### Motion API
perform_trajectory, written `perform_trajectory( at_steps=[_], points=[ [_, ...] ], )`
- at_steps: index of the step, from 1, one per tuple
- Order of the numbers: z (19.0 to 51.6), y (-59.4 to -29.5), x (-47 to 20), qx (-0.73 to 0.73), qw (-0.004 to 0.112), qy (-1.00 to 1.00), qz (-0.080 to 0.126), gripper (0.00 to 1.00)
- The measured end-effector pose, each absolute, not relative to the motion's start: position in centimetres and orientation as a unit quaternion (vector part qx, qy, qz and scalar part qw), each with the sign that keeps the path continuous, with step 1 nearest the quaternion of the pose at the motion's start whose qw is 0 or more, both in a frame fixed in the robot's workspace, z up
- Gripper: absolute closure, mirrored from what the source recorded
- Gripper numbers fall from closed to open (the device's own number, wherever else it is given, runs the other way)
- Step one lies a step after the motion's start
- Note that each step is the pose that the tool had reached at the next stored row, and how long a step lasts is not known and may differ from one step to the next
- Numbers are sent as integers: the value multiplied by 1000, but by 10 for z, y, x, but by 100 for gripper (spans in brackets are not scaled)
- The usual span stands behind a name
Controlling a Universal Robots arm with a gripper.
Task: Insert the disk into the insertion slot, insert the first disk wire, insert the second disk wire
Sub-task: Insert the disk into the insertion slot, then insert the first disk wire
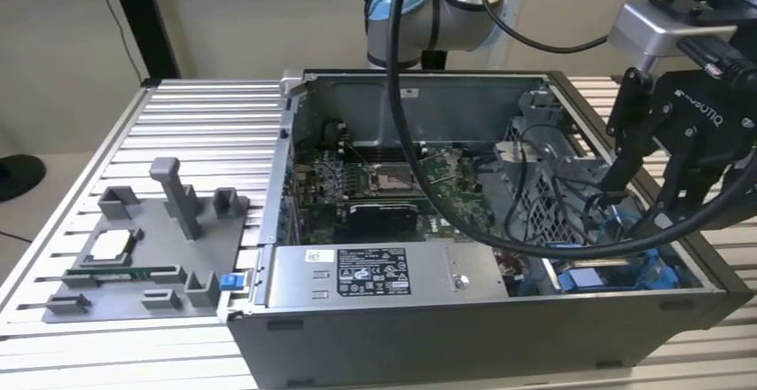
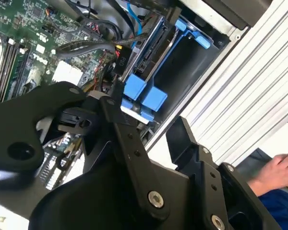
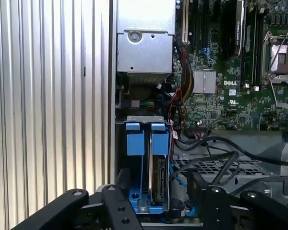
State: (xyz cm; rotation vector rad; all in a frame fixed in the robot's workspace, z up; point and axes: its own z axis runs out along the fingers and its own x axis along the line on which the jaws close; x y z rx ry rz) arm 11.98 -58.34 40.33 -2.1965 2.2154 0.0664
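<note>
The disk [image 3: 159,178] stands edge-on inside the insertion slot [image 3: 134,143], between bright blue rails and tabs of the grey drive cage. In the second wrist view the same blue tabs [image 2: 140,96] sit just beyond my fingers [image 2: 116,111]. My gripper [image 3: 158,191] is open and hovers right over the cage with nothing between its fingers. The exterior view has the gripper [image 1: 644,199] above the blue bay [image 1: 615,275] at the case's front corner, on that view's right. Black and blue wires [image 3: 201,146] run beside the disk; their ends are hidden.
The silver power-supply box [image 1: 367,275] lies along the case front, beside the green motherboard [image 1: 378,186]. A grey parts fixture [image 1: 154,248] stands on the ribbed aluminium table [image 1: 201,115]. A person's hand [image 2: 283,167] with a blue sleeve rests beyond the case wall.
</note>
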Motion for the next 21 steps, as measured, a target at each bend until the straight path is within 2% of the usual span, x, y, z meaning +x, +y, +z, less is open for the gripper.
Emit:
perform_trajectory(
  at_steps=[6,21],
  points=[
    [401,-582,142,-704,12,710,23,0],
    [396,-566,140,-703,14,711,30,0]
  ],
)
